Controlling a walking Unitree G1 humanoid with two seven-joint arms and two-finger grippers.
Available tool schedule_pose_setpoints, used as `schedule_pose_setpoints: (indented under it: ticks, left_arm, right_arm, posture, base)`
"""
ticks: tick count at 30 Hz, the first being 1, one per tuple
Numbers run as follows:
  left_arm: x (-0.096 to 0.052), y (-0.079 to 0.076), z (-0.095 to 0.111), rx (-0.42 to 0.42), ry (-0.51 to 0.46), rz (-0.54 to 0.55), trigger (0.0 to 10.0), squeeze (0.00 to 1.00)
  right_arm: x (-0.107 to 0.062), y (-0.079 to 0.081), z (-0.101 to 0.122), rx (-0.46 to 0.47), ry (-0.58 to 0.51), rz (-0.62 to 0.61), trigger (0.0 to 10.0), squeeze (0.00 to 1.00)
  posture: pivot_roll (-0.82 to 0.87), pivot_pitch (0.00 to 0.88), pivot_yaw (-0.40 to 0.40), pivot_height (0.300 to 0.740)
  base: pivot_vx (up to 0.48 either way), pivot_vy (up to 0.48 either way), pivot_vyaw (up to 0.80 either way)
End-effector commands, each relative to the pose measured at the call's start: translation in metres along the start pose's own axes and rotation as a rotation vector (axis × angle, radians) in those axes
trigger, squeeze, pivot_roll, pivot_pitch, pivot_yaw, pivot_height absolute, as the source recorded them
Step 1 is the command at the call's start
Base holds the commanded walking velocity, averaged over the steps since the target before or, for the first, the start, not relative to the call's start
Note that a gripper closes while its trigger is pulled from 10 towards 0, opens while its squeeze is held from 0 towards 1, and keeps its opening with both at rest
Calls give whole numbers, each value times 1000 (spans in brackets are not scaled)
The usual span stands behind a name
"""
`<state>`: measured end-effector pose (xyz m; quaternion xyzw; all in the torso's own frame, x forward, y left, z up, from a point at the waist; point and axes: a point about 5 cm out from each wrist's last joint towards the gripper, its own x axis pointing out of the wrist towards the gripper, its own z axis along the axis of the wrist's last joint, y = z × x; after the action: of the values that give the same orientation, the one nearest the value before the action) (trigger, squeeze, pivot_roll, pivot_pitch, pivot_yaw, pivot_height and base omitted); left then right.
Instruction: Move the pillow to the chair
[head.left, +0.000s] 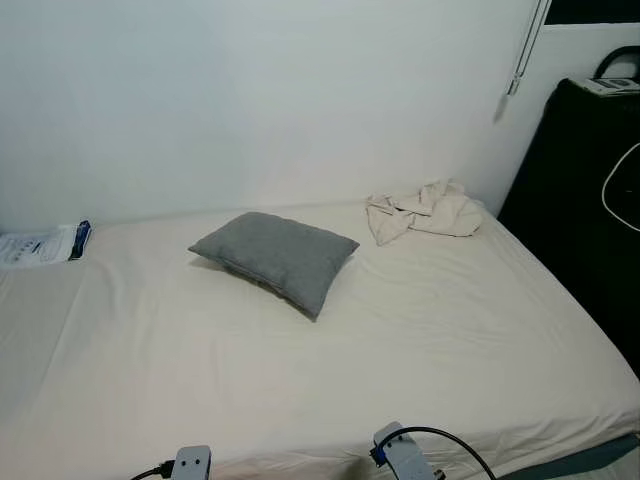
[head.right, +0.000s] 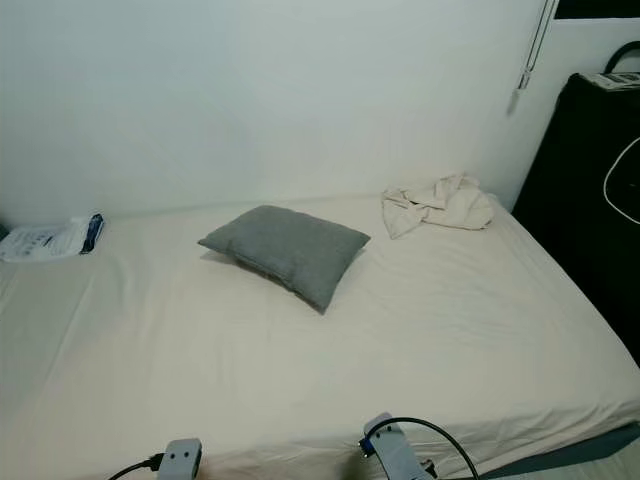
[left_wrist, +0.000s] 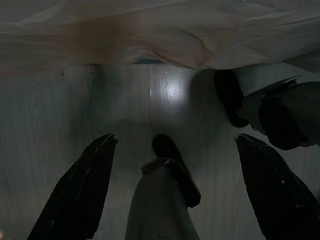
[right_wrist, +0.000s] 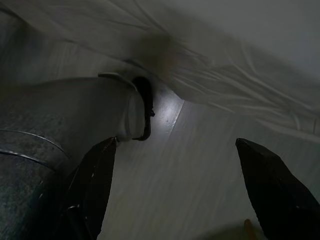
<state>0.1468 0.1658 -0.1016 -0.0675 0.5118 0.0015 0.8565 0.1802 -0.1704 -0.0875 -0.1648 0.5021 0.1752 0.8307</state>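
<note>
White wall and a wide bed (head.left: 430, 350) under a cream sheet make up the room ahead. On the bed's far half, a little left of middle, lies the grey pillow (head.left: 277, 258), flat on the sheet with one corner pointing toward the near edge. A crumpled cream cloth (head.left: 425, 212) sits near the wall to the pillow's right, only a small gap from it, and a white packet with blue print (head.left: 45, 244) rests at the far left edge. A dark cabinet (head.left: 585, 200) stands at the right of the bed. No chair can be made out in these pictures.

Both arms hang low by the bed's near side. The left hand (left_wrist: 175, 190) points down at grey wood floor (left_wrist: 65, 115), its two black fingers spread wide with nothing between them; the right hand (right_wrist: 175, 195) likewise has its fingers apart and empty, over the floor beside the hanging sheet.

The pillow looks soft, light and plump, so it should squash and sag wherever it is pinched. A hold on the near corner or along the near edge seems best, biting deep enough into the filling that the cover alone does not slip free. It lies well back from the edge, so a reach or lean across the mattress is likely needed first.
</note>
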Motion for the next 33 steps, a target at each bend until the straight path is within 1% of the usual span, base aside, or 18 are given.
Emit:
schedule_pose_setpoints:
  ticks: [1, 4, 15, 21, 24, 33]
  left_arm:
    - [-1, 3, -4, -2, 16, 9, 10000, 0]
    - [-1, 4, -4, -4, 15, 12, 10000, 0]
    - [-2, 6, -6, 7, 22, 17, 10000, 0]
    - [-2, 6, -7, 7, 25, 17, 10000, 0]
    - [-2, 6, -8, 5, 27, 16, 10000, 0]
    - [-2, 5, -9, 4, 30, 15, 10000, 0]
  right_arm:
    - [0, 3, 3, -7, -17, 23, 10000, 0]
    - [1, 4, 3, -33, -12, 32, 10000, 0]
    - [1, 6, 2, -6, -25, 39, 10000, 0]
    - [1, 5, -1, 19, -3, 14, 10000, 0]
    - [1, 5, -3, 32, 18, 8, 10000, 0]
    - [0, 4, -3, 46, 17, 7, 10000, 0]
  posture:
    - [-224, 20, 37, 740]
    - [-224, 17, 36, 740]
    - [-229, 25, 45, 740]
    - [-230, 32, 46, 740]
    - [-230, 33, 47, 740]
    - [-233, 39, 49, 740]
  base:
    - [0, 0, 725]
    - [0, 0, 725]
    - [0, 0, 738]
    - [0, 0, 0]
    - [0, 0, -800]
    - [0, 0, -800]
